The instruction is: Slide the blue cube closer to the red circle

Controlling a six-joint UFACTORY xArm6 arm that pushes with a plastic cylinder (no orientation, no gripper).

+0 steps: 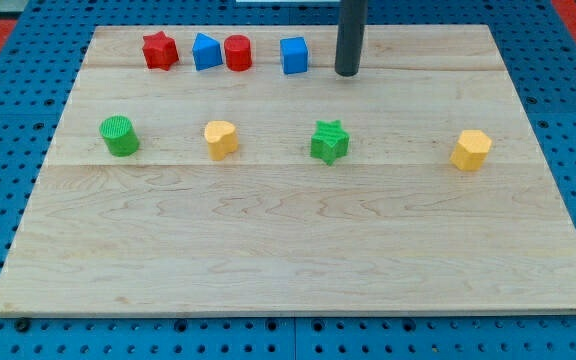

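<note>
While tip sits near view's top, notes run relative to it:
tip: my tip [347, 73], end of straight dark rod, down on the pale wooden board [298, 250]; no fingers on this rig, so nothing to spread or pinch.
target: blue plastic cube [294, 55], just to view's left of tip, small gap, not touching.
goal: red plastic circle, a short cylinder [238, 52], further to view's left of tip, beyond cube, gap between them.
neighbours: blue angular block [206, 51] touching red circle's far side, shape unclear; red star [159, 50] beyond that.
away from tip: green star [330, 141] below; yellow heart-like block [221, 139] and green cylinder [119, 135] below-left; yellow hexagonal block [471, 150] below-right.
step: judged approach done, tip lined up behind cube, push not yet made.
next: short straight push toward view's left, through cube's middle so it doesn't spin; stop before it bumps red circle.
</note>
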